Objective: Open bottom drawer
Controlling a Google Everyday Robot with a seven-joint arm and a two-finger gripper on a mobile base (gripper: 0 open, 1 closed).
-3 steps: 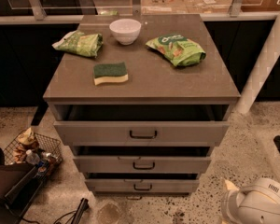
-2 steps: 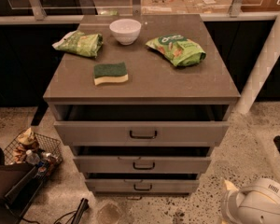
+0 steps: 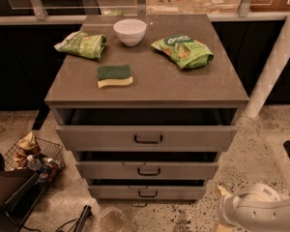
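Now, take the bottom drawer [image 3: 111, 192], lowest in the cabinet [image 3: 159, 83], by its rigid black handle [image 3: 146, 194]; it should slide light and straight, while your gripper [image 3: 224, 195] sits lower right, wide open.

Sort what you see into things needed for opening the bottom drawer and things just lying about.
Job: bottom drawer, its black handle; white robot arm at bottom right, claw open.
Lying about: white bowl, green-and-yellow sponge, left snack bag, right snack bag, wire basket.

Bottom drawer [image 3: 146, 192] (grey, black bar handle) sits slightly ajar; claw [image 3: 224, 193] lower right.
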